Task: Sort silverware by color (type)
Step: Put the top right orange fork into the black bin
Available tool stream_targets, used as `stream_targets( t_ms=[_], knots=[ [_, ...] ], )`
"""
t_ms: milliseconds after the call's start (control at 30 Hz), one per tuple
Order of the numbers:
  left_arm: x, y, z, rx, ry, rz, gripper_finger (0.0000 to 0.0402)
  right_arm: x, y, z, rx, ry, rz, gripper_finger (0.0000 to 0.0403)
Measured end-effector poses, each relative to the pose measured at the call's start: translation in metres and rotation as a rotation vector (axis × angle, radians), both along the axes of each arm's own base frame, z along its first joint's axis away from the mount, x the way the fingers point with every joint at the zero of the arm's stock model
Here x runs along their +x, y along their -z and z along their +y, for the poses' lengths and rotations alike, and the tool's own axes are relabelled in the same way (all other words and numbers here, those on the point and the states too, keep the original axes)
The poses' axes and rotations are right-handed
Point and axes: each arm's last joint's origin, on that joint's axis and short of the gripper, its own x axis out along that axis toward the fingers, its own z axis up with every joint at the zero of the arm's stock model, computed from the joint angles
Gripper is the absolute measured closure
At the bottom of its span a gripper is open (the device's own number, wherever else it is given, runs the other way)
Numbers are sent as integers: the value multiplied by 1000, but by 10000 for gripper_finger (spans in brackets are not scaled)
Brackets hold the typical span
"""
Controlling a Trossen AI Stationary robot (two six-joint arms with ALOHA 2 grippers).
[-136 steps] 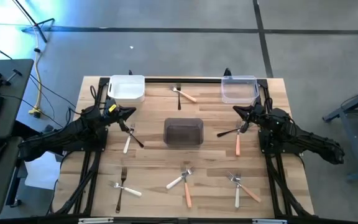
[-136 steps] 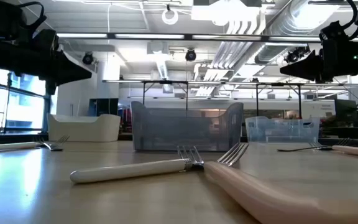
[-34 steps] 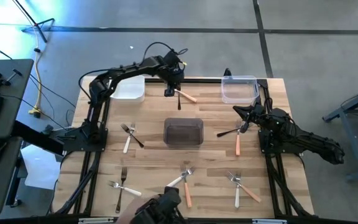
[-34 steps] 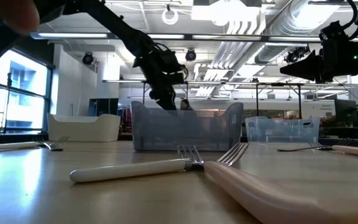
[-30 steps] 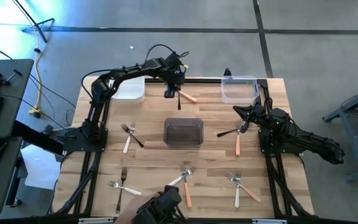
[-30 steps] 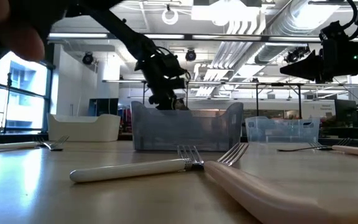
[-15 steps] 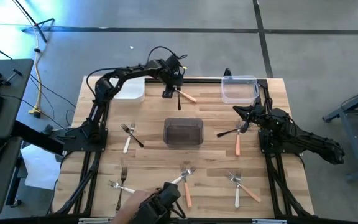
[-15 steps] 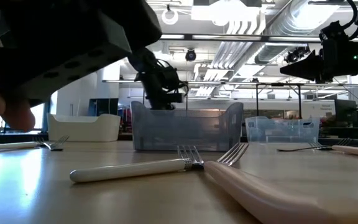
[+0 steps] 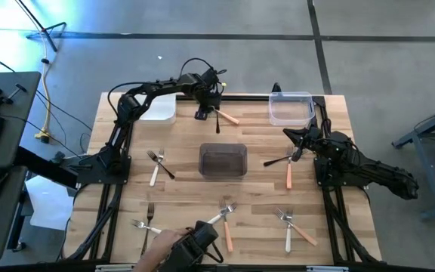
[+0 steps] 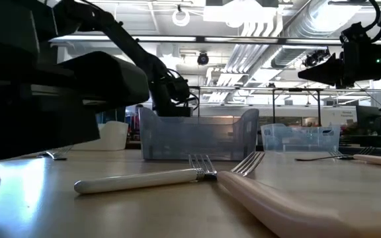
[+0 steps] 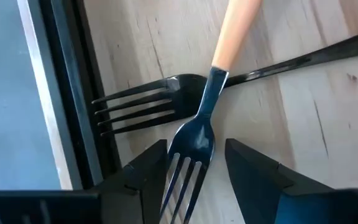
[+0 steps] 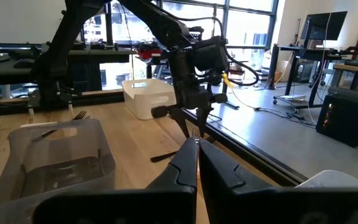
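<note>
High view: my left gripper (image 9: pixel 202 113) hangs at the far edge of the table (image 9: pixel 180 193) over a crossed pair, an orange fork (image 9: pixel 226 115) lying on a black fork (image 9: pixel 217 121), between the white tub (image 9: pixel 155 107) and the clear tub (image 9: pixel 291 109), while my right gripper (image 9: pixel 297 153), clenched and empty, waits by the forks at the right, and a person's hand (image 9: pixel 151 257) shows at the near edge. Left wrist view: the fingers (image 11: pixel 145 174) are spread and released either side of the orange fork's tines (image 11: pixel 188 163), so I judge I should sink straight down, pinch the neck only, and keep clear of the black one beneath.
</note>
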Motion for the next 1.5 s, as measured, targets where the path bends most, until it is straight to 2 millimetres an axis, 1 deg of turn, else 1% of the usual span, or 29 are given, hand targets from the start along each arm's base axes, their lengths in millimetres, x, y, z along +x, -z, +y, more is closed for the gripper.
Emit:
stream_targets(
  t_ms=[100, 167, 433, 567, 700, 833, 900, 1067, 1233, 1333, 1500],
  knots=[
    [-2, 0, 0, -6, -3, 13, 247, 0, 0, 0, 0, 0, 0, 403],
    [-3, 0, -1, -15, -9, 23, 257, 0, 0, 0, 0, 0, 0, 403],
    [-20, 2, -2, -108, -62, 133, 337, 0, 0, 0, 0, 0, 0, 403],
    [-28, -4, -4, -133, -82, 176, 370, 0, 0, 0, 0, -1, 0, 403],
    [-31, -15, -8, -135, -111, 182, 386, 0, 0, 0, 0, -1, 0, 403],
    [-30, -30, -10, -131, -186, 133, 380, 0, 0, 0, 0, -1, 0, 403],
    [-28, -32, -11, -133, -213, 118, 370, 0, 0, 0, 0, 0, 0, 403],
    [-22, -32, -16, -198, -197, 56, 324, 0, 0, 0, 0, -1, 0, 403],
    [-12, -34, -18, -157, -129, 1, 280, 0, 0, 0, 0, 0, 0, 403],
    [-9, -27, -21, -158, -87, 27, 272, 0, 0, 0, 0, 0, 0, 403],
    [-7, -9, -23, -153, -65, 99, 276, 0, 0, 0, 0, 0, 0, 403]
  ],
)
